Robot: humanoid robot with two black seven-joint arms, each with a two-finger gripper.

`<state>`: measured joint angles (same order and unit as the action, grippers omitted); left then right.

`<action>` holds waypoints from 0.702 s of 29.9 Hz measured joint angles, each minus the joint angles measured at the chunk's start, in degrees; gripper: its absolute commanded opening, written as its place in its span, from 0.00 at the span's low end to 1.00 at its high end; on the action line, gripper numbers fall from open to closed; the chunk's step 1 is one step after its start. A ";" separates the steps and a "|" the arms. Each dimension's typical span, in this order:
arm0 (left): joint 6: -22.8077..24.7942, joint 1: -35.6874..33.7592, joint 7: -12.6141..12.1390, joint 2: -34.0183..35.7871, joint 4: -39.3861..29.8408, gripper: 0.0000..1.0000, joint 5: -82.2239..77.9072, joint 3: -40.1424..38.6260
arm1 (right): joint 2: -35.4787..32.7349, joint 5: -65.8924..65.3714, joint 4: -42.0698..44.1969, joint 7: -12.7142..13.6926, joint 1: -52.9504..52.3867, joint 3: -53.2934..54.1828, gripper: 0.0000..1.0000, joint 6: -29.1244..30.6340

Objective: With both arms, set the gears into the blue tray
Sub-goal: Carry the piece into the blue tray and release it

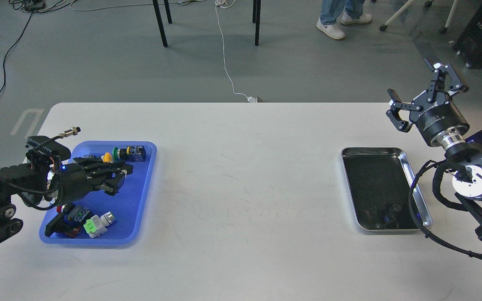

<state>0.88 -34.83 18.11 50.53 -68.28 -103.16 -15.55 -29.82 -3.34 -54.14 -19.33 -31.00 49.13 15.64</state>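
Left pincer (120, 177) hangs low over the blue tray (142, 196), its dark fingers lying close together; whether they pinch anything I cannot tell. Around it in the tray lie colourful push-button switches (130, 153), some at the far end and some at the near end. Over on the other side, the right pincer (427, 90) is raised above the desk (245, 175), its fingers spread wide and bare. Nothing sits in the silver tray (408, 167).
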 measured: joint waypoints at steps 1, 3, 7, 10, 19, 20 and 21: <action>-0.17 0.46 0.00 -0.13 0.77 0.14 -0.04 0.01 | -0.07 0.00 0.00 0.00 -0.01 0.00 0.98 0.00; -0.37 1.21 0.01 -0.26 2.05 0.14 -0.09 0.04 | -0.26 0.00 -0.02 0.00 -0.03 0.00 0.99 0.00; -0.43 2.36 1.03 -0.27 3.19 0.15 -0.11 0.05 | -0.64 0.00 -0.23 0.00 -0.03 0.00 0.99 0.00; -0.45 2.88 1.34 -0.22 4.36 0.17 -0.05 0.08 | -0.74 0.00 -0.26 0.00 0.03 0.00 0.99 0.00; -0.45 3.19 1.25 -0.07 7.32 0.30 0.04 0.03 | -0.83 0.00 -0.28 0.00 0.13 0.00 0.98 0.08; -0.46 3.19 1.25 -0.13 7.97 0.45 0.06 0.01 | -0.95 0.00 -0.30 0.00 0.13 0.00 0.99 0.08; -0.46 3.19 1.26 -0.18 8.40 0.57 0.11 0.01 | -1.05 0.00 -0.33 0.00 0.14 0.00 0.98 0.09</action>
<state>0.42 -31.64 19.37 50.35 -59.87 -103.05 -15.55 -30.87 -3.34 -54.47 -19.34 -30.86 49.13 15.73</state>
